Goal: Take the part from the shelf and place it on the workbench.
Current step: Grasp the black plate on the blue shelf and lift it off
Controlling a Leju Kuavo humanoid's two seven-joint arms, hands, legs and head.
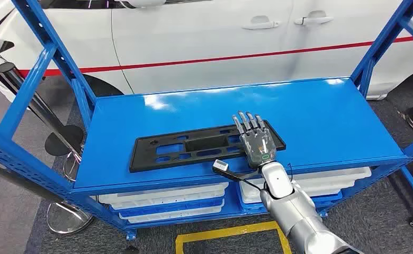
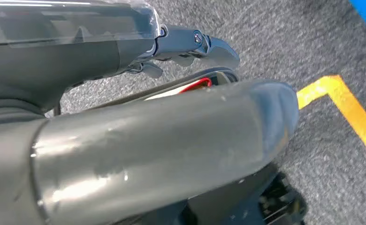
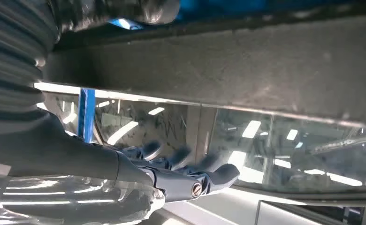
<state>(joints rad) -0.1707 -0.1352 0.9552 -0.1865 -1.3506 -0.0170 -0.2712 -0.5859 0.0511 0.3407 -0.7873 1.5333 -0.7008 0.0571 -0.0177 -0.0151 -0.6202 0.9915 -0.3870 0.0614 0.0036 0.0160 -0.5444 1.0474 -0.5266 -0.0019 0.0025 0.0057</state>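
The part [image 1: 194, 145] is a long flat black plastic panel with cut-outs, lying on the top board of the blue shelf [image 1: 326, 116] near its front edge. My right hand [image 1: 256, 142] lies palm down over the panel's right end with its fingers stretched out straight. In the right wrist view the panel [image 3: 218, 65] is a dark slab, and the fingers [image 3: 186, 180] stand apart from it but are starting to close. My left hand [image 2: 125, 93] hangs over the grey floor and holds nothing, its fingers loosely extended.
White trays [image 1: 162, 198] sit on the lower shelf level. A white car [image 1: 204, 37] with a red stripe stands right behind the shelf. Blue uprights [image 1: 35, 74] frame both sides. Yellow floor tape [image 1: 231, 233] marks the ground in front of the shelf.
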